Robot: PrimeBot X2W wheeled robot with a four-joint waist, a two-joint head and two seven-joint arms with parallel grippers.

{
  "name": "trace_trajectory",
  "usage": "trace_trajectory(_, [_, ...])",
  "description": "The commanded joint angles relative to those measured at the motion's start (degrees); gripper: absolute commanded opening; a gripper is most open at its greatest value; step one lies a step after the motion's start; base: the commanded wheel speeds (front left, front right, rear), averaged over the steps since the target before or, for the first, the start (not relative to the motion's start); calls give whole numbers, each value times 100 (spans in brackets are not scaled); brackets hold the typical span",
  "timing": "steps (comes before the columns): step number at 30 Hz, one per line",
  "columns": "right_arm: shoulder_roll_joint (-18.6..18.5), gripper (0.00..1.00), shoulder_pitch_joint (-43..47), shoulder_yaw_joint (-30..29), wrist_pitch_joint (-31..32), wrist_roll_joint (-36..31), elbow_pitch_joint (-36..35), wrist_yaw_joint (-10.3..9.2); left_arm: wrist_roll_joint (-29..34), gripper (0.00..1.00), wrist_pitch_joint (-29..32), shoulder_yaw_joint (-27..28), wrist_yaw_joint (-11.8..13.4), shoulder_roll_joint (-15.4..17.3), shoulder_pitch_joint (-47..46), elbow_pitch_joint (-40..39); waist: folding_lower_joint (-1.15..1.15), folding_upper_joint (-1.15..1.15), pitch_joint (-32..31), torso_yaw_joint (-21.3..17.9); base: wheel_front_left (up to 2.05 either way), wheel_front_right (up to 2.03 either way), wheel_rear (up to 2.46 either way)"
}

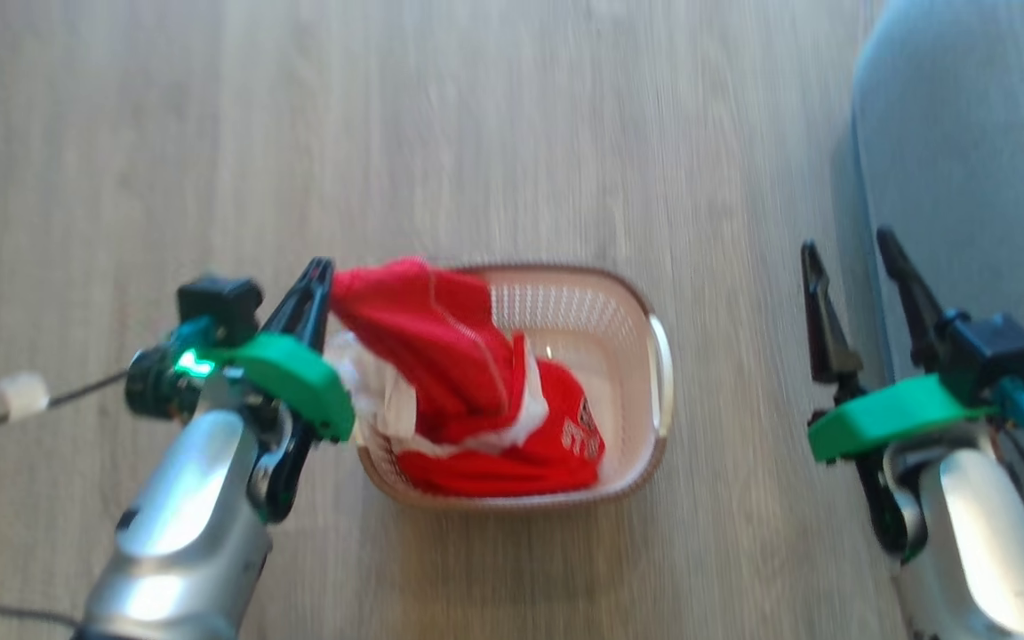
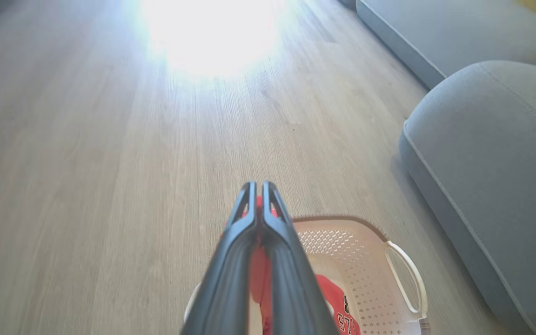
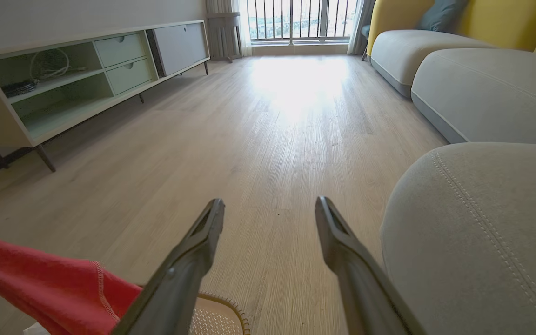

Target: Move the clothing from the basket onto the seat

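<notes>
**A:** What is the left gripper (image 1: 321, 267) doing?

**B:** It is above the left end of the laundry basket (image 1: 571, 305), and its two dark fingers are pinched together on a fold of the red garment (image 1: 441, 356). In the left wrist view, red fabric is squeezed between them.

**A:** Where is the rest of the garment?

**B:** It rises in a peak from the basket to those fingertips. The lower part lies heaped inside the basket, with white stripes and a printed logo toward the right end. There is some white fabric (image 1: 368, 380) at the left rim. I cannot tell whether it is a separate piece.

**A:** And the right gripper (image 1: 845, 244)?

**B:** It is well to the right of the basket, above the wooden floor (image 1: 476, 133). Its fingers are spread apart with nothing between them.

**A:** Where is the seat?

**B:** The grey seat cushion (image 1: 965, 178) is further right of the basket than that gripper. It has a rounded corner and a line of lighter stitching, and no clothing lies on the part that shows.
</notes>
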Motion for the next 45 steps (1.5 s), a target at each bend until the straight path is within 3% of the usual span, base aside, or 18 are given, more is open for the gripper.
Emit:
trace_trajectory(1, [-69,100,118,133,-37,19,-113,-1,-60,0,-78,277,79,245,33,-392,1,-1,-584,277,0,0,0])
trace_trajectory(15, [-139,100,694,197,-37,-1,47,-1,-234,0,227,590,582,805,1169,-1633,1,-1,-1430,335,0,0,0])
trace_trajectory(35, [-139,100,838,407,-37,-16,160,-1,-279,0,595,552,892,991,1606,-2413,1,-1,-1740,225,0,0,0])
trace_trajectory(41, [-235,100,702,778,-37,-110,190,-1,-275,0,622,502,891,984,1530,-2515,1,-1,-1715,207,0,0,0])
trace_trajectory(45, [-281,100,413,1510,-37,-126,279,-1,-282,0,650,421,836,931,1416,-2618,1,-1,-1711,178,0,0,0])
